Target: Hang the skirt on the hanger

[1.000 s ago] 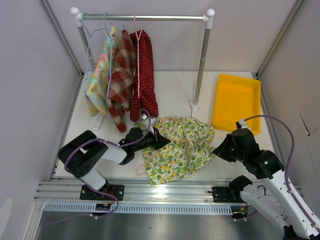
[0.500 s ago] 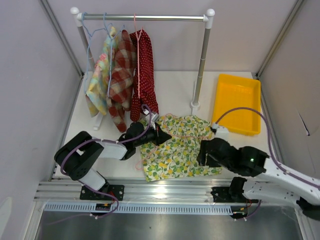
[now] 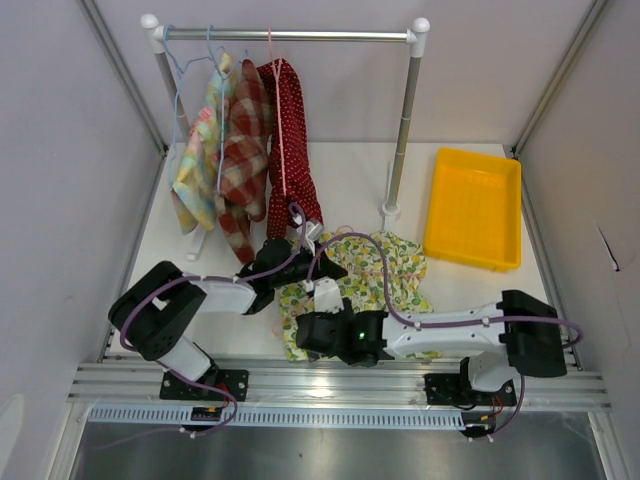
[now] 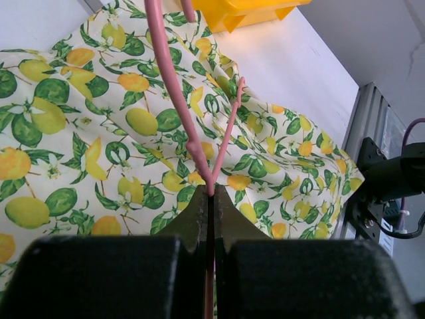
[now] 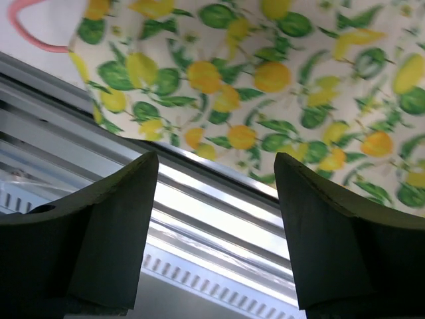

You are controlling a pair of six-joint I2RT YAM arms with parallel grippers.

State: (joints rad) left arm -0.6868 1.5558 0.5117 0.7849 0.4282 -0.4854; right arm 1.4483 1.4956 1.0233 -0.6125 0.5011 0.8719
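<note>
The skirt (image 3: 372,282), white with a lemon and leaf print, lies crumpled on the table near the front edge. The pink hanger (image 4: 169,80) lies across the skirt (image 4: 99,133). My left gripper (image 4: 211,196) is shut on the hanger's thin pink wire where two strands meet, at the skirt's far left side (image 3: 325,268). My right gripper (image 3: 300,335) reaches across from the right, low over the skirt's near left corner. Its jaws (image 5: 216,159) stand wide open with nothing between them, above the hem of the skirt (image 5: 265,73). A pink hanger loop (image 5: 33,40) sticks out past that corner.
A clothes rack (image 3: 290,35) stands at the back with checked garments (image 3: 235,150) and a red dotted one (image 3: 292,150) on hangers. Its right post (image 3: 398,150) rises just behind the skirt. A yellow tray (image 3: 473,205) sits back right. Metal rails (image 3: 330,380) run along the front edge.
My right arm has swung from the right side across to the skirt's near left corner, and its jaws have opened wide. The left gripper has shifted slightly right, still holding the hanger.
</note>
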